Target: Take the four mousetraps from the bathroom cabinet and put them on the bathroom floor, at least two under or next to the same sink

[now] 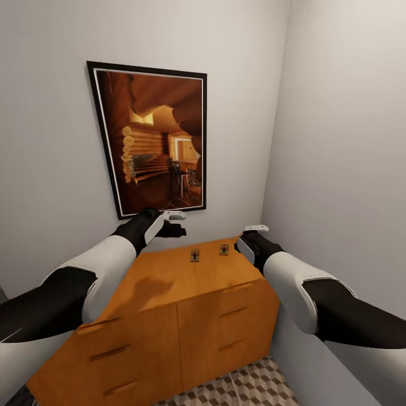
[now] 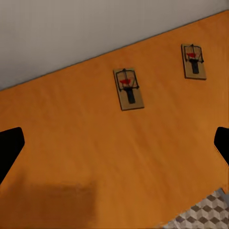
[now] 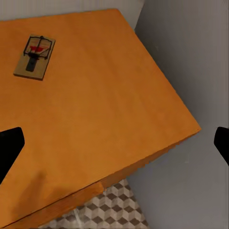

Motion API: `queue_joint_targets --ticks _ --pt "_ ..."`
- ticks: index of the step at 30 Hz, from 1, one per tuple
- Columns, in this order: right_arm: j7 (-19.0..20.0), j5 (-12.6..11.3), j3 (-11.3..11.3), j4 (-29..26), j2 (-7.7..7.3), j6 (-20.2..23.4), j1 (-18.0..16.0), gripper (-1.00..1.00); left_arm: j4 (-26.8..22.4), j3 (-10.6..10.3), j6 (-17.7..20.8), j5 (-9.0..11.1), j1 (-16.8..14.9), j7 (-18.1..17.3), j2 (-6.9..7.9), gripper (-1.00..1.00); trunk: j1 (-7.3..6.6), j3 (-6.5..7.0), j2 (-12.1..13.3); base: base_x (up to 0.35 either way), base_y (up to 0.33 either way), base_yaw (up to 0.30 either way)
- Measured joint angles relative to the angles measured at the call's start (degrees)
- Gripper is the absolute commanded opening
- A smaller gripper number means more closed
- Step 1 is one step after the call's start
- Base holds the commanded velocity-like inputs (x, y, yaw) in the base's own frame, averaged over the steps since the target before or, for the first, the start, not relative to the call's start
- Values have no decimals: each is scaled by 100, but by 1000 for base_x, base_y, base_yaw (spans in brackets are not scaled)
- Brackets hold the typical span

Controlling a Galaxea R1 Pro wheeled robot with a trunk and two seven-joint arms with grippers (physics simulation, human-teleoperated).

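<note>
Two mousetraps lie flat on top of the orange-brown cabinet (image 1: 169,282), near the back wall: one (image 1: 194,255) to the left and one (image 1: 224,249) to the right. The left wrist view looks down on both, the nearer mousetrap (image 2: 129,88) and the farther mousetrap (image 2: 193,61). My left gripper (image 1: 173,222) hovers open above the cabinet's back left, empty. My right gripper (image 1: 252,234) hangs open and empty over the cabinet's right end, with one mousetrap (image 3: 34,57) in its wrist view. The patterned bathroom floor (image 1: 248,389) shows below the cabinet front. The sink is out of view.
A large framed picture (image 1: 152,141) hangs on the wall behind the cabinet. The cabinet stands in a corner, with the right wall (image 1: 349,169) close to its right end. Drawer fronts with bar handles (image 1: 107,353) face me.
</note>
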Motion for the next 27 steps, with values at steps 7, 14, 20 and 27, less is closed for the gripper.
queue_joint_targets --ticks 7,14,20,27 --pt "-1 2 6 3 0 2 -2 100 25 -6 -21 0 0 -3 -9 100 0 0 0 314 0 0" --pt "4 4 11 6 0 9 0 100 185 -12 -125 4 0 -6 -63 100 1 0 0 232 0 0" --pt "26 9 17 2 0 23 -2 100 306 -13 -159 4 0 -2 -134 100 3 0 0 78 0 0" --pt "46 15 16 -8 0 347 -6 100 520 -13 -174 10 0 -14 -187 100 3 0 1 20 0 0"
